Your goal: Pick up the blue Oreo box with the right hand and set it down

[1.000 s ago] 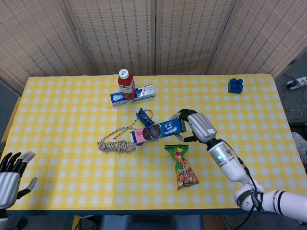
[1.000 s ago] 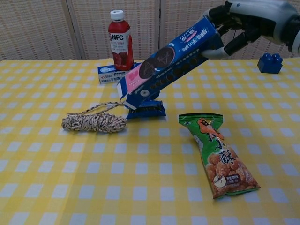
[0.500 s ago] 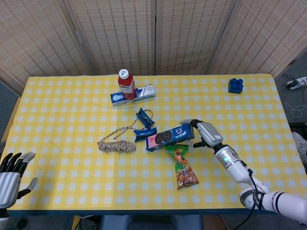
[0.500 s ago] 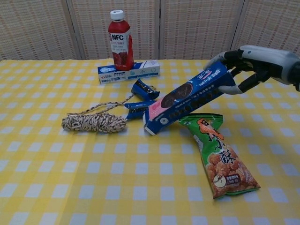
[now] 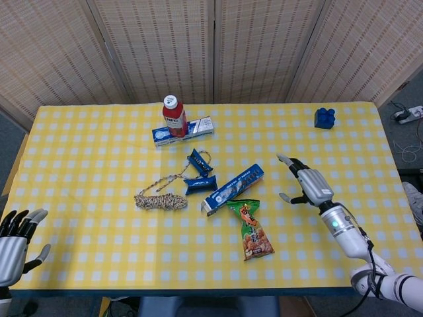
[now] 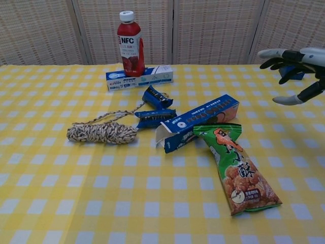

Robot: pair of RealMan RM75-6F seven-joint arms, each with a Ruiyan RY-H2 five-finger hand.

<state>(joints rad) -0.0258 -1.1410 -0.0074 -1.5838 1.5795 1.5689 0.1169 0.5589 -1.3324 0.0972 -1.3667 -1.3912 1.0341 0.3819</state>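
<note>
Half a second ago gripped, the blue cardboard Oreo box [image 5: 232, 189] now lies released mid-table, right hand [image 5: 309, 186] open, empty, withdrawn rightward—placement looks done.

The blue Oreo box [image 5: 232, 189], which a second ago hung tilted in the air from the right hand [image 5: 309, 185], now lies flat on the worktop [image 5: 92, 152], its near end touching the top of the green snack bag [image 5: 250, 229]. The right hand has let go and drawn off to the right, fingers [image 6: 270, 52] spread and holding nothing.
</note>
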